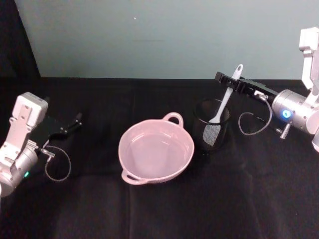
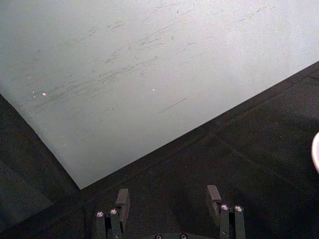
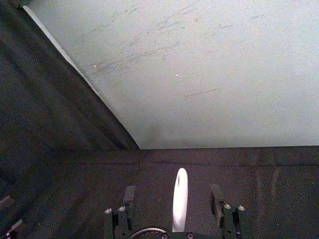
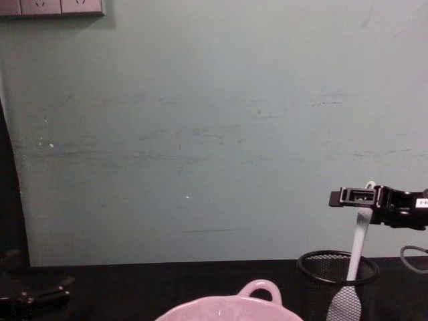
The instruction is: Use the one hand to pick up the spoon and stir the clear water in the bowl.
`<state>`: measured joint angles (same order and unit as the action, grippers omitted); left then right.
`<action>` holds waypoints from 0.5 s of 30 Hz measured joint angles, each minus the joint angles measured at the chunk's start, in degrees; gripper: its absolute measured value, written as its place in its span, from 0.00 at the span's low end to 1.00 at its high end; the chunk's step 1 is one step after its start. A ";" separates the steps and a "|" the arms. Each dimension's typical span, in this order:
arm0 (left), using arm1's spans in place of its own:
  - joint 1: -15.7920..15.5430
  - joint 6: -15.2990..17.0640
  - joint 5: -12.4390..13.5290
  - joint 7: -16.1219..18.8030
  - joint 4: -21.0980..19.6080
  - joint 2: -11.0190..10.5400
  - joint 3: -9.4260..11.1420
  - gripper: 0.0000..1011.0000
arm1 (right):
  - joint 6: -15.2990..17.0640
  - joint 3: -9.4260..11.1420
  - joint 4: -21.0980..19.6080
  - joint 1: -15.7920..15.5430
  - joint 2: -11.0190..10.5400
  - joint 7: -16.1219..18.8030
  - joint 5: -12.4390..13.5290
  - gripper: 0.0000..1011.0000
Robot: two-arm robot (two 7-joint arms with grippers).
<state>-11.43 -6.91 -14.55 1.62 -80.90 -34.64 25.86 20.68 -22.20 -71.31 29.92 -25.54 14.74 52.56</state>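
While the spoon (image 1: 225, 97) stands tilted in the black mesh cup (image 1: 213, 130), head down and handle leaning far and right, the right gripper (image 1: 230, 79) hovers around the handle's upper end. Its fingers (image 3: 129, 195) are spread wide on either side, with a gap showing each way, so it has hold of nothing. The cup sits just right of the pink bowl (image 1: 122, 149), at the middle of the table (image 1: 159, 219). Over on the left, the left gripper (image 1: 74, 123) rests low near the table, its fingers (image 2: 122, 198) apart and empty.
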 joint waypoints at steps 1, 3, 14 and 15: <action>0.00 0.00 0.00 0.00 0.00 0.00 0.00 1.00 | 0.01 0.01 -0.03 -0.03 0.00 -0.01 0.00 0.91; 0.00 0.00 0.00 0.00 0.00 0.00 0.00 1.00 | 0.03 0.02 -0.05 -0.04 -0.01 -0.02 0.00 0.88; 0.00 0.00 0.00 0.00 0.00 0.00 0.00 1.00 | 0.11 0.09 -0.16 -0.11 -0.07 -0.11 -0.05 0.54; 0.00 0.00 0.00 0.00 0.00 0.00 0.00 1.00 | 0.12 0.09 -0.17 -0.12 -0.08 -0.11 -0.05 0.53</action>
<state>-11.43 -6.91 -14.55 1.62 -80.90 -34.65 25.86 20.79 -22.11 -71.47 29.80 -25.61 14.63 52.50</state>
